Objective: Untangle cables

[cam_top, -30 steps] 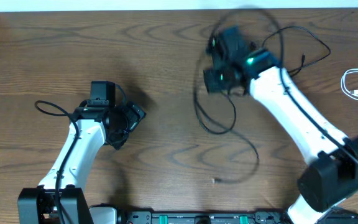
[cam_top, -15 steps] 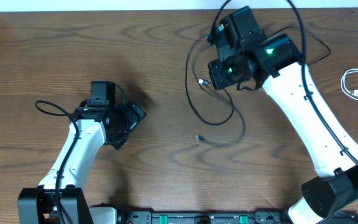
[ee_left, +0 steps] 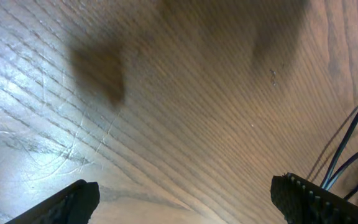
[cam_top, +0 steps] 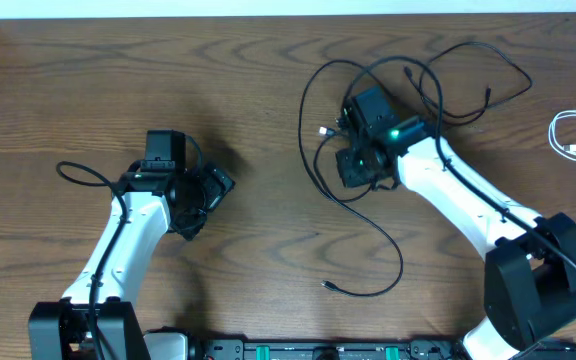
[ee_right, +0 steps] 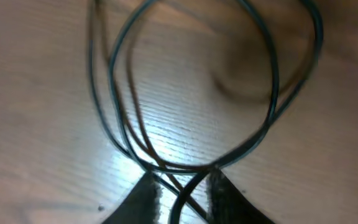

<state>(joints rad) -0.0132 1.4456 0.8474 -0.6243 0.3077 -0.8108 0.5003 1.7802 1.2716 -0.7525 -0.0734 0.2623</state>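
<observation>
Where the black cables (cam_top: 302,120) lay: I saw them in tangled loops at about 1 o'clock on the table (cam_top: 118,80). They spread around my right arm's tool, and one strand trailed toward 5 o'clock and ended in a small plug (cam_top: 328,287).
White cable (cam_top: 572,150): it sat coiled by itself at 3 o'clock, near the table's edge and well apart from the black tangle.
Right gripper (cam_top: 353,168): from above, I found it low over the middle of the tangle. On its wrist feed (ee_right: 186,200) the fingers (ee_right: 145,198) stood slightly parted, with a black strand running through the gap. I could not tell whether that strand touched either finger.
Loops ahead of it: on the same feed, several black strands curved over the wood and crossed just in front of the fingertips.
Left gripper (cam_top: 208,190): it hung at 9 o'clock, well apart from every cable. Its wrist feed (ee_left: 185,196) showed the fingers (ee_left: 73,199) spread wide, with wood grain between them.
</observation>
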